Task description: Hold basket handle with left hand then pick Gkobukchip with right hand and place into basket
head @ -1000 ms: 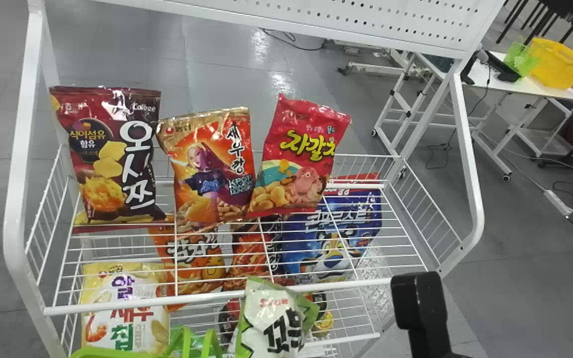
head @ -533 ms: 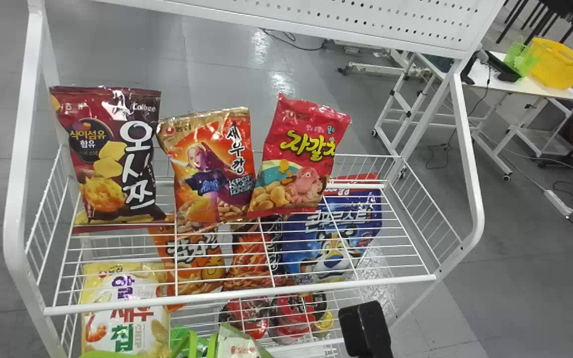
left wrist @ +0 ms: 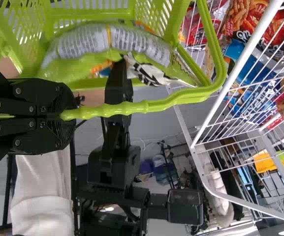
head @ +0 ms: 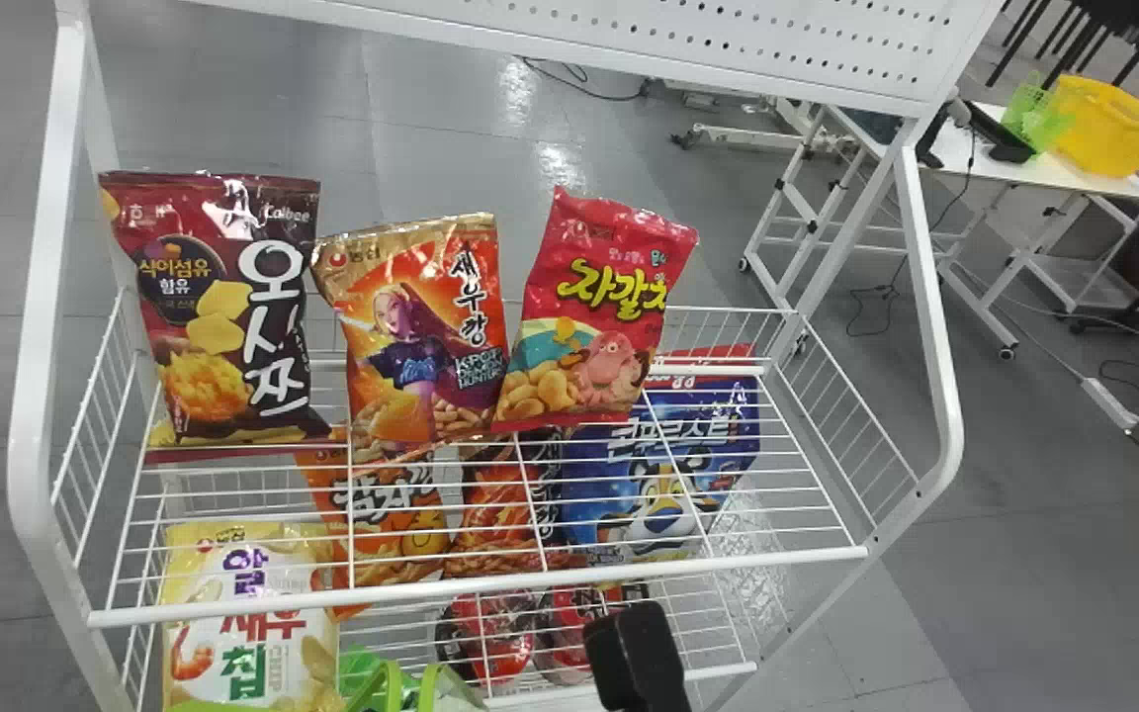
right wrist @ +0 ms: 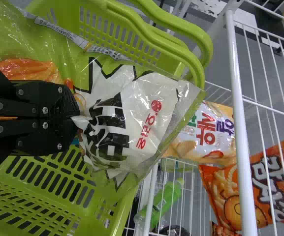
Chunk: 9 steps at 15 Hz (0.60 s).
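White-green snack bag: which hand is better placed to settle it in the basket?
Right, I judge: the right hand pinches the bag at the basket, while the left hand holds the handle.

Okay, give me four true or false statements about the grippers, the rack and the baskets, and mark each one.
1. The left gripper holds the handle of the green basket. True.
2. The right gripper holds a blue bag. False: the right gripper grips the white-and-green Gkobukchip bag.
3. The red bag is the rightmost of three on the upper rack, seen from the head. True.
4. The yellow basket is on the floor. False: the yellow basket rests on a white table.
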Available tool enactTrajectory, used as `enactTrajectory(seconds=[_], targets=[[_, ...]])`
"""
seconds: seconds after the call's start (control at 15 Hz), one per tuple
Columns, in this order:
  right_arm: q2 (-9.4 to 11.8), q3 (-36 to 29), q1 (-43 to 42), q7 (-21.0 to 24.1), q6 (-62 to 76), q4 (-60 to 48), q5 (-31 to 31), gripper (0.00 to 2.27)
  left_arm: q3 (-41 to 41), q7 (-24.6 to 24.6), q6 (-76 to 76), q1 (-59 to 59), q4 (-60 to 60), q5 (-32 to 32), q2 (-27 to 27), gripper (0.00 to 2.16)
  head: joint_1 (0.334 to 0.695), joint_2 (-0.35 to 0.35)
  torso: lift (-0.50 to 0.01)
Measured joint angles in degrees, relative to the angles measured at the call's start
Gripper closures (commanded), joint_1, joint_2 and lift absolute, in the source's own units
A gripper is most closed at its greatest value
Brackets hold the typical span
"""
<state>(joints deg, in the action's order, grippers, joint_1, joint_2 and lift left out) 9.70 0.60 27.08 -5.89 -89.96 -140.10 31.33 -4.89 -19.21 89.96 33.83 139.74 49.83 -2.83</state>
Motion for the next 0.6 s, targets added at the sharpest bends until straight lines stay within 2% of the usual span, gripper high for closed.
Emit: enactTrajectory(seconds=[0.2,0.27,0.33,0.4,0.53,0.6], targets=[[0.48,5.57,-1.59,0.13,0.0,3.18,-3.98,1.63,0.07,-0.04,0.0,0.12,0.04,0.0,0.02,1.73,0.695,-0.285,-0.032],[0.55,7.14,-1.99,0.13,0.0,4.37,-5.15,1.29,0.09,-0.04,0.0,0.19,0.1,0.0,0.02,1.73,0.695,-0.278,-0.032],[0.61,8.44,-2.2,0.11,0.0,5.14,-6.2,0.45,0.12,-0.04,0.0,0.27,0.21,0.0,0.02,1.73,0.695,-0.267,-0.032],[0.65,9.56,-2.22,0.19,0.0,5.53,-7.28,0.0,0.14,-0.04,0.0,0.32,0.29,0.0,0.02,1.73,0.695,-0.265,-0.032],[0.67,9.23,-1.44,0.61,0.0,4.31,-8.08,0.01,0.13,-0.04,0.0,0.46,0.45,0.0,0.02,1.73,0.695,-0.273,-0.032],[0.67,7.92,-0.86,0.73,0.0,2.9,-8.05,0.05,0.1,-0.03,0.0,0.54,0.49,0.0,-0.02,1.73,0.695,-0.304,-0.032]])
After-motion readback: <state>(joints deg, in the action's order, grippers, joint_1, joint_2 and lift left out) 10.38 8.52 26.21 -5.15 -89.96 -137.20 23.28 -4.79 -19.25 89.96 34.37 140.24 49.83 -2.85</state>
